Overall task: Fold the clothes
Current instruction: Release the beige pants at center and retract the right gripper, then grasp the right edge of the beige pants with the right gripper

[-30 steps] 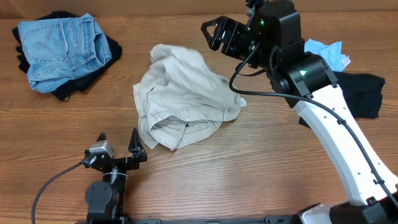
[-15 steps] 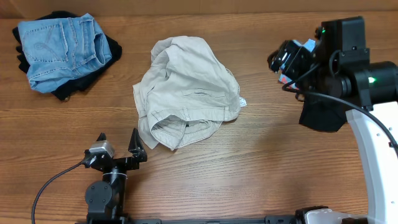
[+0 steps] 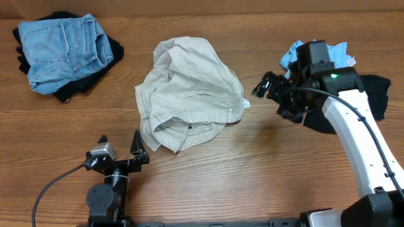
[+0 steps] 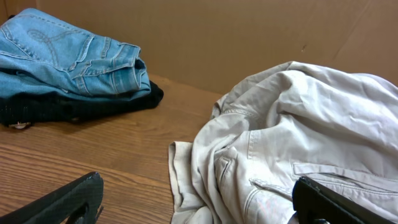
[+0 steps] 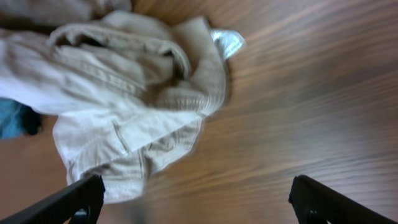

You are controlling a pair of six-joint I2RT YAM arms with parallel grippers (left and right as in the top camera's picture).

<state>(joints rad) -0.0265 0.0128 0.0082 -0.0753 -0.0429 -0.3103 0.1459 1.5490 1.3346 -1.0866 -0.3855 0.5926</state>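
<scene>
- While the cream trousers (image 3: 189, 91) lay crumpled on the tabletop (image 3: 252, 183), left jaws and right jaws stood apart, empty.
- Heap sat just ahead of left jaws, beside right jaws, probably awaiting spreading.

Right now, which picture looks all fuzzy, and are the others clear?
Right wrist view: fuzzy, the trousers and the table's wood grain are smeared into streaks. Left wrist view: sharp, the stitching on the jeans shows clearly. Overhead view: sharp and evenly lit, with no glare and only faint shadows beside the trousers.
</scene>
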